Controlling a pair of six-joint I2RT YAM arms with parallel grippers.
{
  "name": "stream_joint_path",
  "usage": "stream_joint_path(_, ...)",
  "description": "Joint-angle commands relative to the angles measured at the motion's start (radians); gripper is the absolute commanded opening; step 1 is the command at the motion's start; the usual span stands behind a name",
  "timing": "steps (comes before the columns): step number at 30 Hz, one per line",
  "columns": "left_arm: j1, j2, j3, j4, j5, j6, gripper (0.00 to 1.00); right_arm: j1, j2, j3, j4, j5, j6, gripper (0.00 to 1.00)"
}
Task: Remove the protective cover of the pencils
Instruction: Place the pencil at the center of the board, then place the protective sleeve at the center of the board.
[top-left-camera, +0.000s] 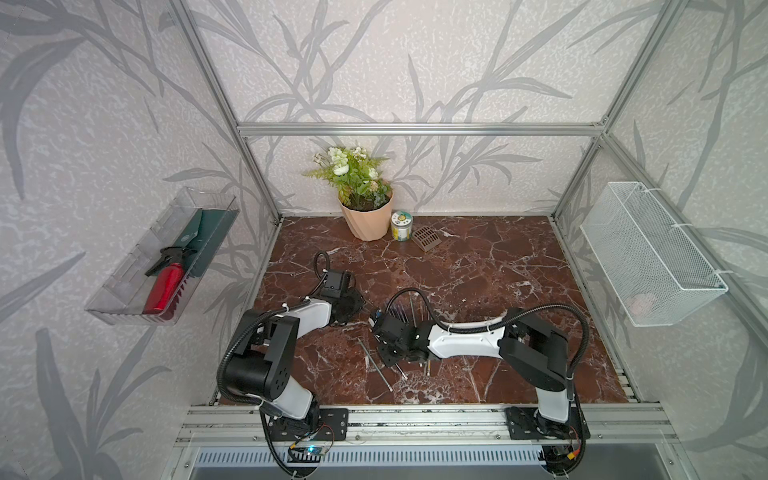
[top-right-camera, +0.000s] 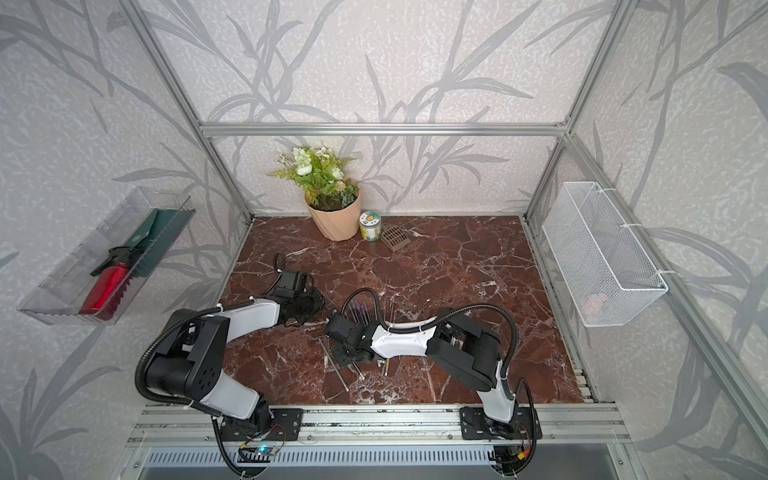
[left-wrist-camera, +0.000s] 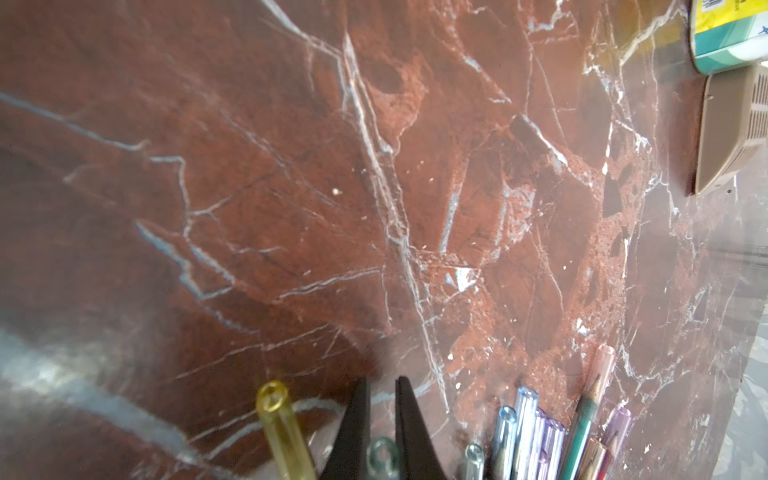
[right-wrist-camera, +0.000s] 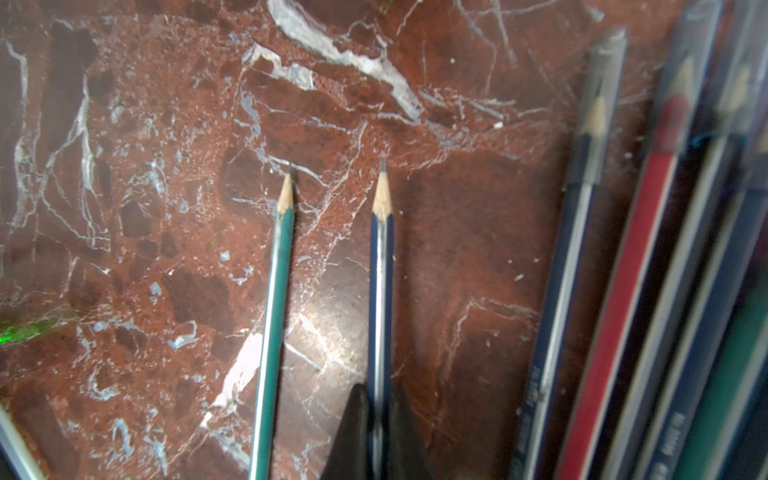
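STEP: cap off this one, by the look of it | right gripper (right-wrist-camera: 380, 395) clamped on dark blue pencil (right-wrist-camera: 381, 270), tip bare | left gripper (left-wrist-camera: 382, 386) closed on pale cap (left-wrist-camera: 382, 455), it seems | NEXT: release both, then take a capped pencil (left-wrist-camera: 525, 415) from the fan lying on the surface (left-wrist-camera: 291, 166) | VIEWS: wrist views show the grips; both top views hide them

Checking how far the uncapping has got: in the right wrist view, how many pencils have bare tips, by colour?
green pencil: 1
dark blue pencil: 1
Total: 2
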Motion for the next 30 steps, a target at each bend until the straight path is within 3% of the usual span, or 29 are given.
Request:
stream_joint_path(1, -0.002, 0.001, 0.020, -0.057, -0.041, 0.015, 0.00, -0.007, 0.018, 0.011, -0.035, 0.000, 0.006, 0.13)
stream_joint_path(7, -0.002, -0.003, 0.022, -0.083, -0.056, 0.015, 0.03, -0.009, 0.013, 0.018, -0.040, 0.004, 0.001, 0.21)
stream_joint_path(16, -0.002, -0.009, 0.024, -0.101, -0.068, 0.019, 0.07, -0.010, -0.006, 0.041, -0.061, 0.008, -0.009, 0.24)
stream_joint_path(30, -0.002, -0.025, 0.019, -0.114, -0.078, 0.027, 0.14, -0.017, -0.172, -0.004, -0.068, 0.098, -0.037, 0.30)
